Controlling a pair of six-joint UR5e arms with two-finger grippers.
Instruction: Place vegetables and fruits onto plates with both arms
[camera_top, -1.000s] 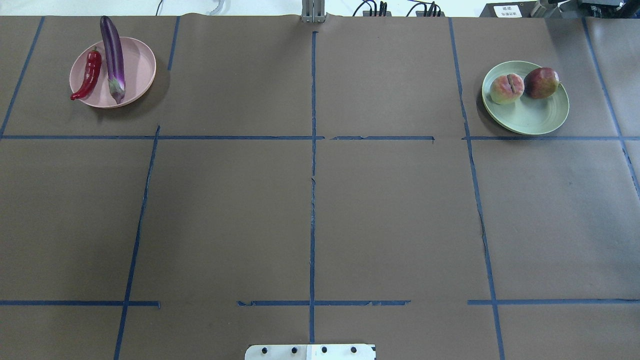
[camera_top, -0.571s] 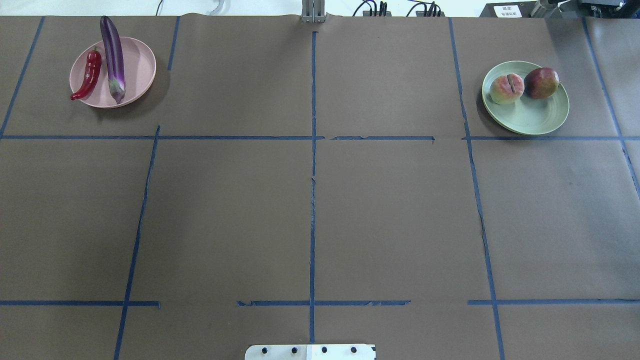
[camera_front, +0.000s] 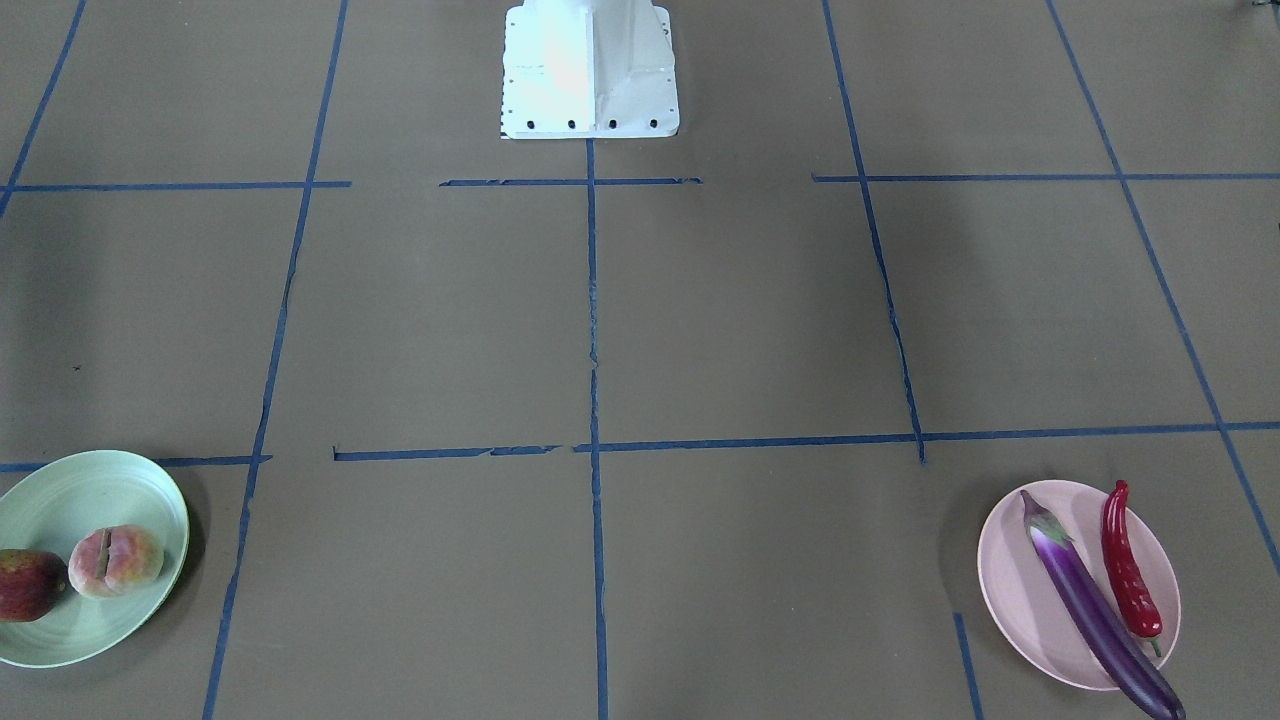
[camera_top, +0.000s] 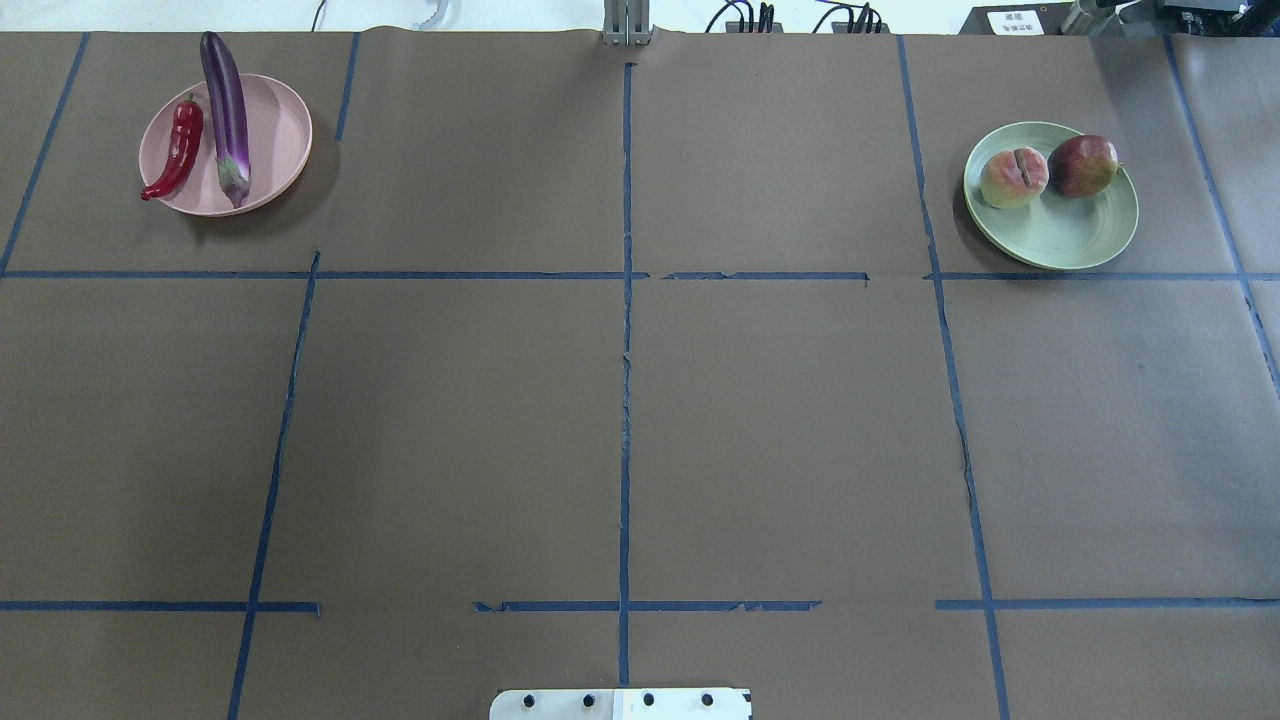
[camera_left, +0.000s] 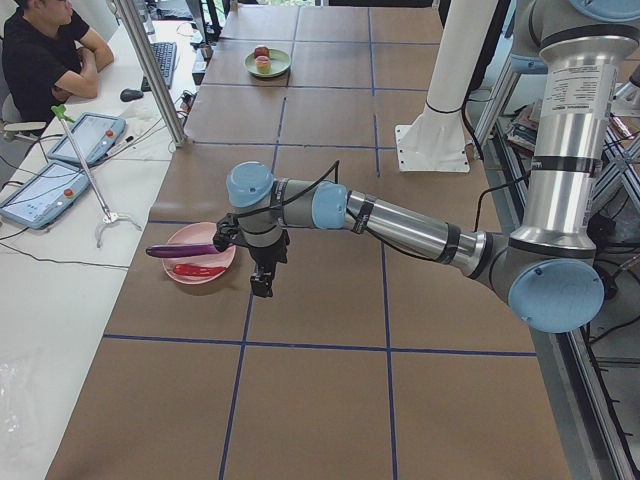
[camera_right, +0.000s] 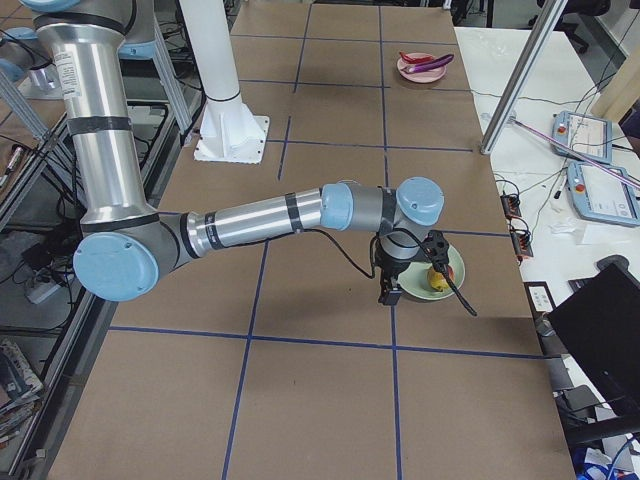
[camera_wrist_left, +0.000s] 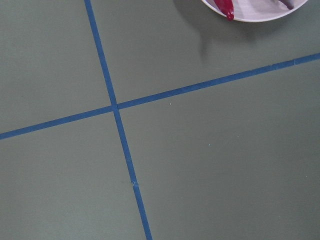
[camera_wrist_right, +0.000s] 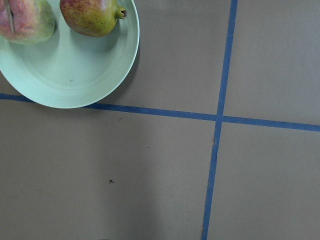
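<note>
The purple eggplant (camera_top: 225, 110) and red chili pepper (camera_top: 180, 150) lie on the pink plate (camera_top: 280, 130) at the far left. The peach (camera_top: 1014, 178) and the red-green apple-like fruit (camera_top: 1083, 166) sit on the green plate (camera_top: 1070, 235) at the far right. My left gripper (camera_left: 262, 285) hangs above the table just beside the pink plate (camera_left: 205, 278). My right gripper (camera_right: 388, 292) hangs beside the green plate (camera_right: 455, 262). Both show only in side views, and both are wide open. Neither shows in the overhead view.
The brown table is marked with blue tape lines (camera_top: 626, 400). The white robot base (camera_front: 590, 70) stands at the near middle edge. A metal post (camera_top: 626, 25) and cables stand at the far edge. An operator (camera_left: 45, 50) sits at a side desk with tablets.
</note>
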